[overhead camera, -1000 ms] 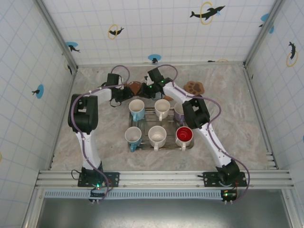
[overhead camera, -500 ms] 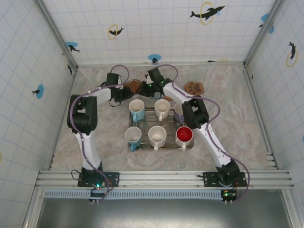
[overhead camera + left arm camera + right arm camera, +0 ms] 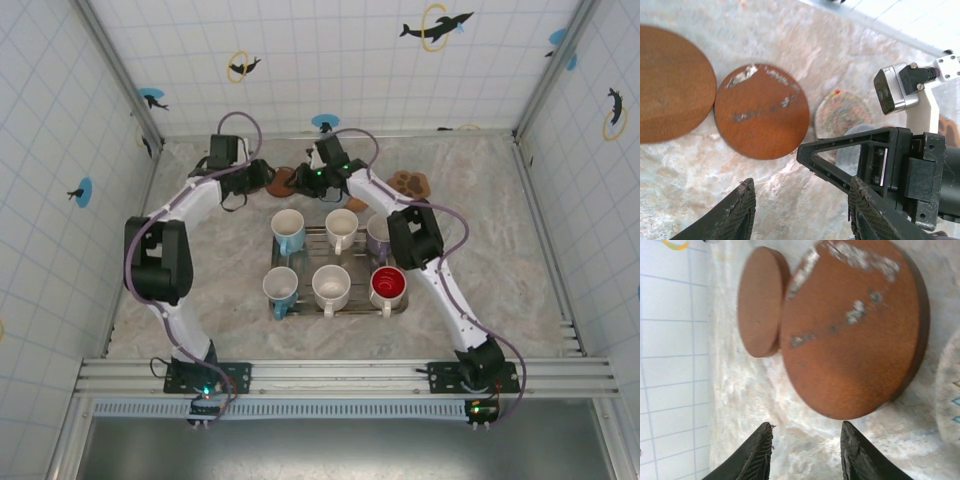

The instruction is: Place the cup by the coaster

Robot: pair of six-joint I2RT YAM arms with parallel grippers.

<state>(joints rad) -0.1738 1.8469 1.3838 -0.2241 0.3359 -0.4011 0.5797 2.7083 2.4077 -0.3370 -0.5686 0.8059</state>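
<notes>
L gripper (image 3: 265, 180) raised; tray (image 3: 340, 313) holds six cups (image 3: 331, 284).

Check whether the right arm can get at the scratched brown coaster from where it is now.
Probably yes. The right tool hangs open and empty just short of the scratched brown coaster, with bare table between them. The plain brown coaster lies off to one side, out of the way.

The marbled table (image 3: 500, 260) before me carries a wire tray (image 3: 312, 255) in its middle. Toward the far edge lie two round brown coasters (image 3: 762, 111) side by side, a patterned coaster (image 3: 842, 112) beside them, and a paw-shaped coaster (image 3: 409, 183).
</notes>
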